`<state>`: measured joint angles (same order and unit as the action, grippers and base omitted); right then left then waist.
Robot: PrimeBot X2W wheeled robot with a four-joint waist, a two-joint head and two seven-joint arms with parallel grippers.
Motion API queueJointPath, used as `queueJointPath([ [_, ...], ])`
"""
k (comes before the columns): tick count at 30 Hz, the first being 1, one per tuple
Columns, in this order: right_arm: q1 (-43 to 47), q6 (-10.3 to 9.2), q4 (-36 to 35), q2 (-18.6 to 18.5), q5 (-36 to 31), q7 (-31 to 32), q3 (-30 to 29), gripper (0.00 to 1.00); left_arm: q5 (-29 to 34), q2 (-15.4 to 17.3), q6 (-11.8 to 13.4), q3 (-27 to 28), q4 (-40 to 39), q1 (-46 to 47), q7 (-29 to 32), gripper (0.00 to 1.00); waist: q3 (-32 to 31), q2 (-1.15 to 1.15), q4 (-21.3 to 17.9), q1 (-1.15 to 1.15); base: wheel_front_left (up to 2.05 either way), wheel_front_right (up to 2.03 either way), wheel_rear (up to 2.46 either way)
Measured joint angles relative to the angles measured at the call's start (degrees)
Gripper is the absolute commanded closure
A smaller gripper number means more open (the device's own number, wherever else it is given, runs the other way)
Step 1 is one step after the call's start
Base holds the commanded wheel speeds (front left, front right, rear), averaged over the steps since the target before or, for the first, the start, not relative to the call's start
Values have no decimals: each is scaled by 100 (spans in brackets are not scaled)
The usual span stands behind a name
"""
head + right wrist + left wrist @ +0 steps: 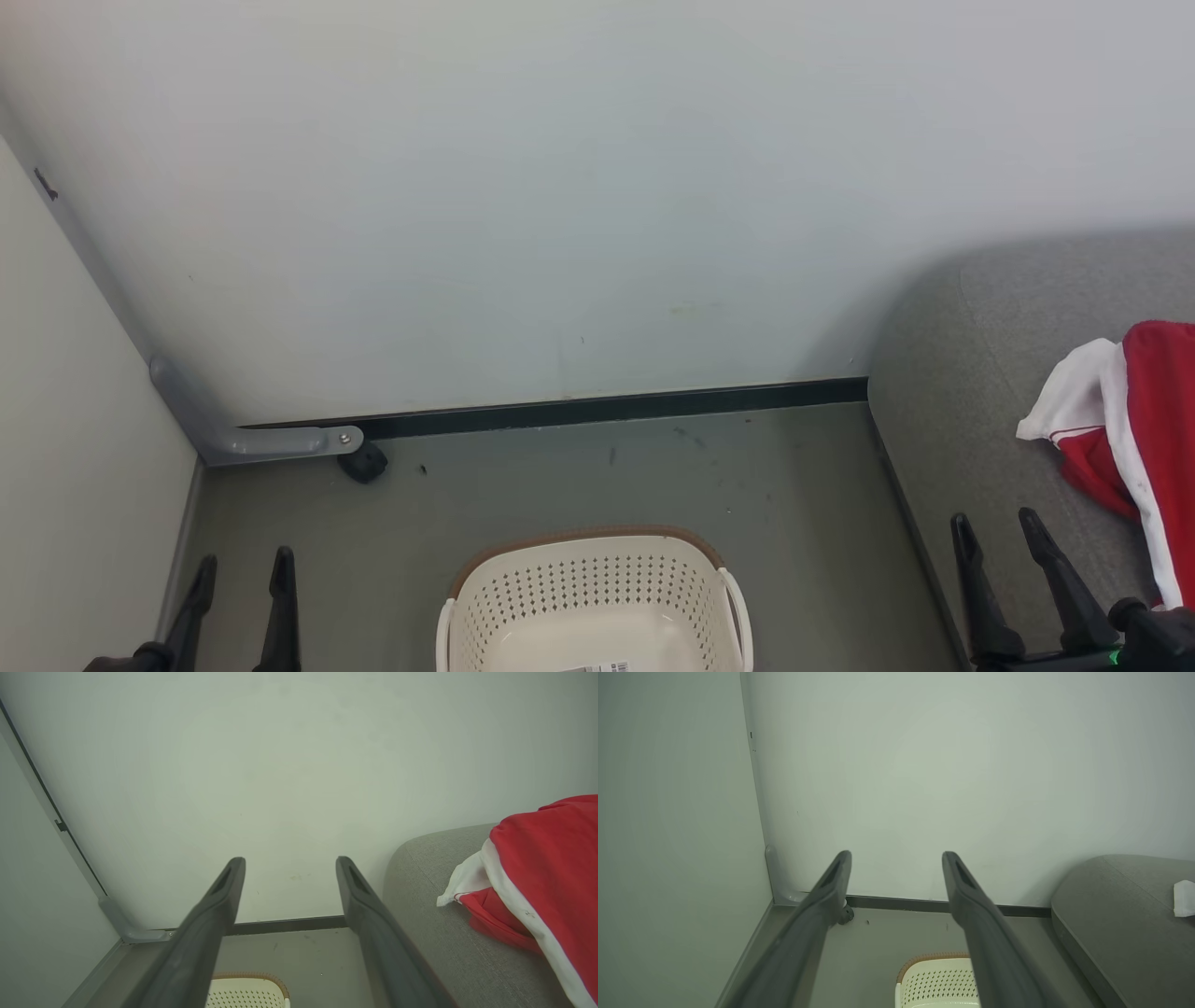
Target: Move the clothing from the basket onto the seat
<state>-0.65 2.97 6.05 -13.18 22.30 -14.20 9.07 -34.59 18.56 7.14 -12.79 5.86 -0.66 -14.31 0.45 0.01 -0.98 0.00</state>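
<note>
red-and-white clothing [1144, 439] heaped on the grey seat [962, 373], far right. basket [579, 583] on the floor [560, 476], low centre, between left gripper [245, 557] and right gripper [992, 516]; both spread wide, holding nothing.

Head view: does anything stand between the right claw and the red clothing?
Nothing visible does. The open right claw hovers over the grey sofa, and the red-and-white clothing lies on the sofa just to its right.
</note>
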Motion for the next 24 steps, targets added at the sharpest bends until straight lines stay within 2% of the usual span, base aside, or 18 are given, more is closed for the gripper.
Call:
queueJointPath([
  [24, -123, 8, 240, 55, -75, -7, 54, 0, 333, -249, -7, 126, -288, -202, 0, 0, 49, 0, -61, 1, 0, 0, 0],
])
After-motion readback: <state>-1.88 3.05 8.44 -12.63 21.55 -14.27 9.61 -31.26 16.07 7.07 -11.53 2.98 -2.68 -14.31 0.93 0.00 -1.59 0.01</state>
